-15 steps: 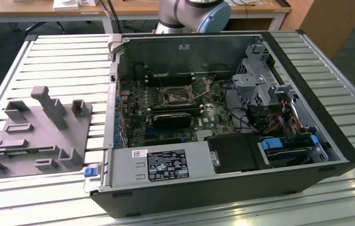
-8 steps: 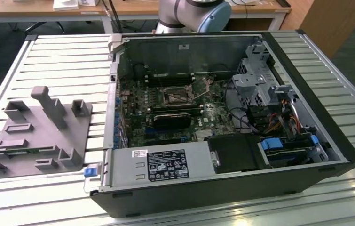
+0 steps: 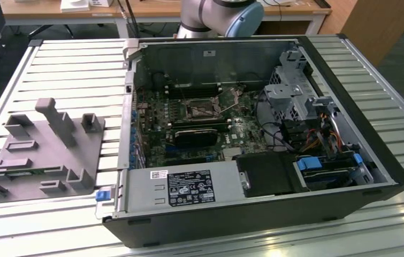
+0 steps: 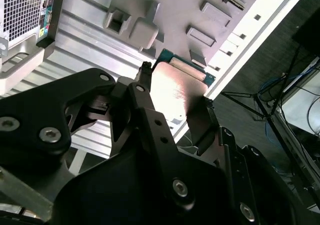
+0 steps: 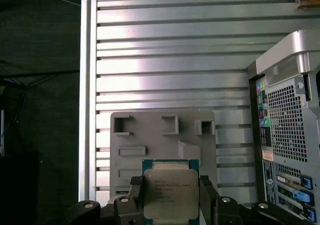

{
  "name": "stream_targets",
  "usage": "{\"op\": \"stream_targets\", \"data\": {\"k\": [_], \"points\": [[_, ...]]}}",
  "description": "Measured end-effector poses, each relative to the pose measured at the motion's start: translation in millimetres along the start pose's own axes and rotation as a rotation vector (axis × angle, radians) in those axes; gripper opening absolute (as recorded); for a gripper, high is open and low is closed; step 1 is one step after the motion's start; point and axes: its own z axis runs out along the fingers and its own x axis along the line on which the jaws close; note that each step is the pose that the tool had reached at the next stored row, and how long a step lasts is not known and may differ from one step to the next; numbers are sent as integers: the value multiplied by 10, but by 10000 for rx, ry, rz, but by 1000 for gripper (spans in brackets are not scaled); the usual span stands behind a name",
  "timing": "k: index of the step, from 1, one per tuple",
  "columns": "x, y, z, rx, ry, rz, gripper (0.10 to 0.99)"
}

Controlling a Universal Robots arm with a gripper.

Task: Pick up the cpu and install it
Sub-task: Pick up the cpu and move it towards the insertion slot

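My gripper [image 5: 170, 201] is shut on the cpu [image 5: 170, 191], a flat square chip with a shiny silver top and a thin green edge. Black fingers [image 5: 135, 197] press on two opposite sides of it. In the second wrist view the gripper [image 4: 175, 107] holds the cpu [image 4: 176, 87] the same way, its metal top catching the light. The chip hangs well above the grey plastic fixture [image 5: 162, 140], which lies on the slatted table. In the exterior view the motherboard socket [image 3: 203, 110] sits inside the open computer case [image 3: 259, 134], with its frame around a dark centre.
The grey fixture [image 3: 41, 155] with upright posts stands at the exterior view's left, beside the case. The case's rear panel [image 5: 285, 135] rises close to the fixture. The arm's base [image 3: 220, 16] is behind the case. The slatted metal table [image 3: 73, 69] ends near the fixture at a dark floor.
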Motion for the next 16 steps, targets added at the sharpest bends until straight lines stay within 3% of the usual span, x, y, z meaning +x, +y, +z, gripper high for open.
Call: {"op": "stream_targets", "data": {"k": [16], "points": [[-255, 14, 5, 0, 1, 0, 537]]}}
